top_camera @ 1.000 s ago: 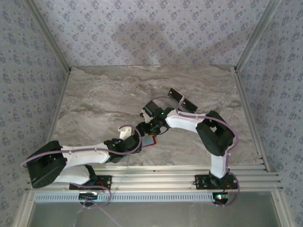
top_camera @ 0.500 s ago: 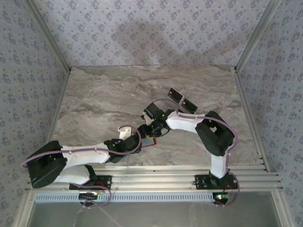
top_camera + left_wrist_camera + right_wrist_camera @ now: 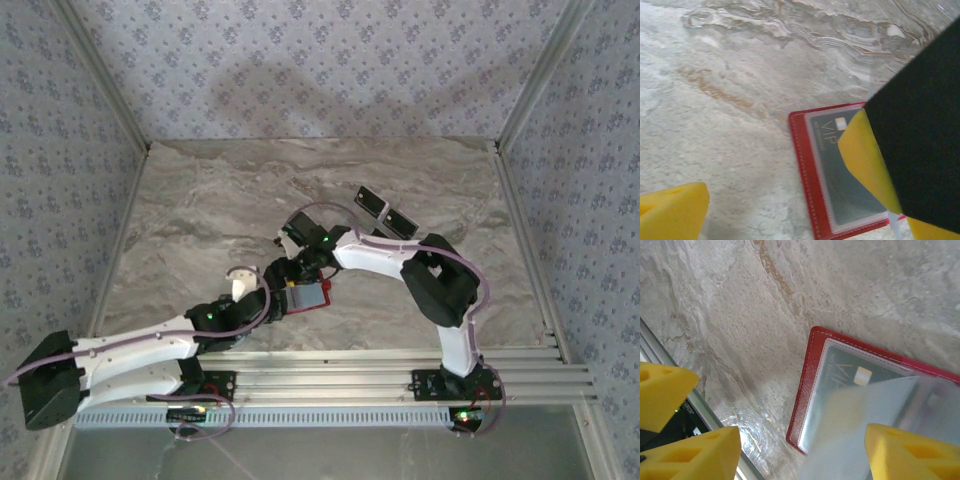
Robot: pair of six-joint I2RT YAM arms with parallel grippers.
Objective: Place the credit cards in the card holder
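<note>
Overhead, 2 white robot arms reach in from the near edge of a marble-patterned table (image 3: pixel 200 220) and meet at its centre over the card holder (image 3: pixel 312 297), a small red wallet lying open and flat.

The left gripper (image 3: pixel 280 297) is spread wide. In its wrist camera 1 yellow fingertip pad (image 3: pixel 865 160) lies over the right part of the card holder (image 3: pixel 810 165), held above its clear sleeve, and the other pad (image 3: pixel 670 210) sits well apart over bare table. A grey-green card (image 3: pixel 832 160) printed "VIP" sits inside that sleeve.

The right gripper (image 3: pixel 303 272) hangs just above the card holder, jaws partly open and gripping nothing. In its wrist camera, yellow pads (image 3: pixel 910 455) stand at opposite sides of the view. Between them, a pale translucent sheet (image 3: pixel 875 415) crosses the lower right of the card holder (image 3: pixel 810 385); whether it is a card or a sleeve flap cannot be told.

2 glossy black cards (image 3: pixel 370 200) (image 3: pixel 400 222) lie side by side on the table beyond the right arm, apart from the card holder.
</note>
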